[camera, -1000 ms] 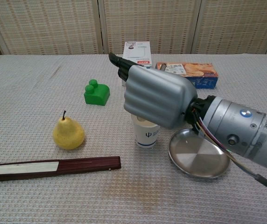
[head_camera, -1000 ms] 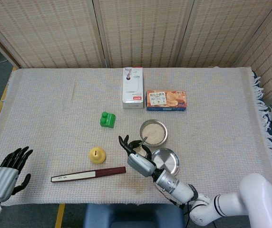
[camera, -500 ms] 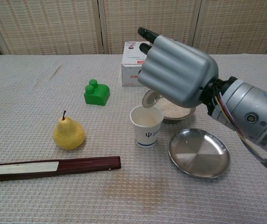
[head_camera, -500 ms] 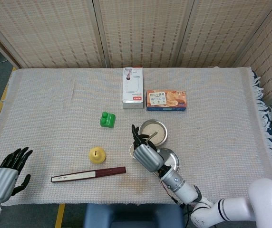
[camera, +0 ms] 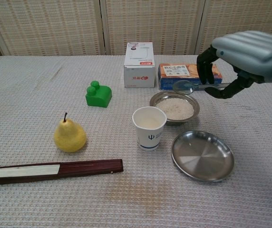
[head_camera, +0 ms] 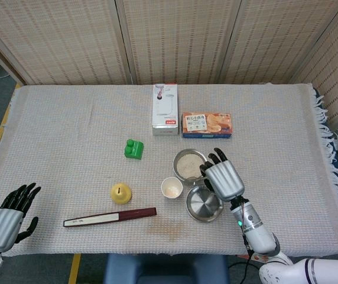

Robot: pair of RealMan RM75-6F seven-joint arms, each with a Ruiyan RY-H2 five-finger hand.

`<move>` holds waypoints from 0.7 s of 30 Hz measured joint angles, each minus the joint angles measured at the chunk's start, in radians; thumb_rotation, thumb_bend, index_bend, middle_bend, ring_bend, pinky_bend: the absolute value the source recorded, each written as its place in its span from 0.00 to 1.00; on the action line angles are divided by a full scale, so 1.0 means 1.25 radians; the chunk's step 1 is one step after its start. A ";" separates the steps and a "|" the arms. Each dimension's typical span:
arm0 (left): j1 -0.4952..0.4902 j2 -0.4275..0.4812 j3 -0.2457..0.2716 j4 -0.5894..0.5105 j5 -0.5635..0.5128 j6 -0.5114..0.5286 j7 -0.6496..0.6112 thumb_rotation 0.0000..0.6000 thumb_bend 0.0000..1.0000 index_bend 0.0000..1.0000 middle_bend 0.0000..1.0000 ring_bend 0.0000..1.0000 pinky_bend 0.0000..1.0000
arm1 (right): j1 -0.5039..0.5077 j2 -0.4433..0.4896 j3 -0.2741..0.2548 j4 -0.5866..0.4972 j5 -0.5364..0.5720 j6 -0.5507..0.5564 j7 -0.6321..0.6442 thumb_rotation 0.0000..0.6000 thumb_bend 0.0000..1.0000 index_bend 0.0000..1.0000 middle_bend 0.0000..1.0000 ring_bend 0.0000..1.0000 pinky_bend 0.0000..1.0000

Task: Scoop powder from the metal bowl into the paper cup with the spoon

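The metal bowl (camera: pixel 174 107) (head_camera: pixel 189 164) holds pale powder and stands mid-table. Just in front of it, to the left, is the white paper cup (camera: pixel 149 127) (head_camera: pixel 172 188), upright, with some powder inside. My right hand (camera: pixel 250 52) (head_camera: pixel 222 180) hovers to the right of the bowl and pinches the handle of the spoon (camera: pixel 193 87). The spoon lies about level, its scoop above the bowl's far right rim, pointing left. My left hand (head_camera: pixel 6 219) rests at the table's near left corner, fingers spread, holding nothing.
An empty metal plate (camera: pixel 202 155) lies right of the cup. A yellow pear (camera: pixel 69 135), a green block (camera: pixel 98 94) and a folded fan (camera: pixel 50 168) lie to the left. A white box (camera: pixel 140 64) and a cracker box (camera: pixel 181 71) stand behind the bowl.
My right hand has swung from above the cup to the right, past the bowl, carrying the spoon. The cup and bowl now show in full. The left hand has not moved.
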 measured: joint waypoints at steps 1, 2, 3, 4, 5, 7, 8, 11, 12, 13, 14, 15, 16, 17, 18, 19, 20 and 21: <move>0.000 -0.001 0.000 -0.001 0.000 -0.001 0.002 1.00 0.45 0.00 0.00 0.00 0.12 | -0.008 0.022 -0.003 -0.008 0.011 -0.019 0.023 1.00 0.31 0.85 0.55 0.24 0.15; -0.001 -0.001 0.000 -0.001 0.000 -0.001 0.005 1.00 0.45 0.00 0.00 0.00 0.12 | -0.011 0.029 -0.006 -0.011 0.017 -0.030 0.031 1.00 0.31 0.85 0.55 0.24 0.15; -0.001 -0.002 0.000 -0.003 0.001 -0.001 0.008 1.00 0.45 0.00 0.00 0.00 0.12 | -0.013 0.039 -0.014 -0.013 0.027 -0.055 0.040 1.00 0.31 0.85 0.55 0.24 0.15; 0.000 -0.004 0.000 -0.005 0.001 -0.001 0.013 1.00 0.45 0.00 0.00 0.00 0.12 | -0.014 0.042 -0.020 -0.012 0.034 -0.075 0.044 1.00 0.31 0.85 0.55 0.24 0.15; 0.000 -0.005 0.000 -0.006 0.002 -0.001 0.017 1.00 0.45 0.00 0.00 0.00 0.12 | -0.013 0.044 -0.025 -0.010 0.042 -0.094 0.045 1.00 0.31 0.85 0.55 0.24 0.14; 0.000 -0.006 0.000 -0.008 0.002 -0.001 0.021 1.00 0.45 0.00 0.00 0.00 0.12 | -0.010 0.040 -0.039 0.000 0.057 -0.129 0.044 1.00 0.31 0.85 0.55 0.24 0.15; 0.000 -0.006 0.000 -0.007 0.002 -0.001 0.021 1.00 0.45 0.00 0.00 0.00 0.12 | -0.008 0.035 -0.044 0.008 0.060 -0.137 0.041 1.00 0.31 0.85 0.55 0.24 0.14; -0.001 -0.007 0.000 -0.005 -0.001 -0.005 0.020 1.00 0.45 0.00 0.00 0.00 0.12 | -0.001 0.006 -0.058 0.037 0.067 -0.151 0.022 1.00 0.31 0.84 0.55 0.24 0.14; -0.001 -0.007 0.000 -0.005 -0.001 -0.006 0.019 1.00 0.45 0.00 0.00 0.00 0.12 | 0.001 -0.008 -0.062 0.048 0.068 -0.153 0.013 1.00 0.31 0.84 0.55 0.24 0.14; -0.002 -0.007 0.000 -0.004 -0.002 -0.007 0.019 1.00 0.45 0.00 0.00 0.00 0.12 | 0.003 -0.018 -0.064 0.056 0.067 -0.154 0.006 1.00 0.31 0.84 0.55 0.24 0.14; -0.002 -0.007 0.000 -0.004 -0.002 -0.007 0.018 1.00 0.45 0.00 0.00 0.00 0.12 | 0.004 -0.028 -0.067 0.065 0.066 -0.154 -0.001 1.00 0.31 0.83 0.55 0.24 0.15; -0.002 -0.006 0.000 -0.004 -0.002 -0.007 0.017 1.00 0.45 0.00 0.00 0.00 0.12 | 0.005 -0.041 -0.071 0.078 0.064 -0.152 -0.011 1.00 0.31 0.82 0.55 0.24 0.14; -0.001 -0.006 0.001 -0.003 -0.001 -0.006 0.016 1.00 0.45 0.00 0.00 0.00 0.12 | 0.006 -0.051 -0.073 0.087 0.063 -0.152 -0.019 1.00 0.31 0.81 0.55 0.24 0.15; -0.002 -0.006 0.001 -0.003 -0.001 -0.006 0.015 1.00 0.45 0.00 0.00 0.00 0.12 | 0.007 -0.060 -0.076 0.096 0.062 -0.151 -0.026 1.00 0.31 0.80 0.55 0.24 0.15; -0.002 -0.006 0.001 -0.002 -0.001 -0.007 0.014 1.00 0.45 0.00 0.00 0.00 0.12 | 0.008 -0.070 -0.078 0.106 0.063 -0.151 -0.034 1.00 0.31 0.80 0.55 0.24 0.15; -0.002 -0.006 0.001 -0.001 -0.002 -0.009 0.014 1.00 0.45 0.00 0.00 0.00 0.12 | 0.009 -0.077 -0.080 0.111 0.064 -0.151 -0.037 1.00 0.31 0.79 0.55 0.24 0.15; -0.003 -0.006 0.001 -0.001 -0.003 -0.010 0.013 1.00 0.45 0.00 0.00 0.00 0.12 | 0.009 -0.083 -0.081 0.117 0.066 -0.152 -0.040 1.00 0.31 0.78 0.55 0.24 0.14; -0.003 -0.006 0.001 0.000 -0.003 -0.012 0.013 1.00 0.45 0.00 0.00 0.00 0.12 | 0.009 -0.090 -0.082 0.125 0.067 -0.152 -0.043 1.00 0.31 0.77 0.55 0.24 0.14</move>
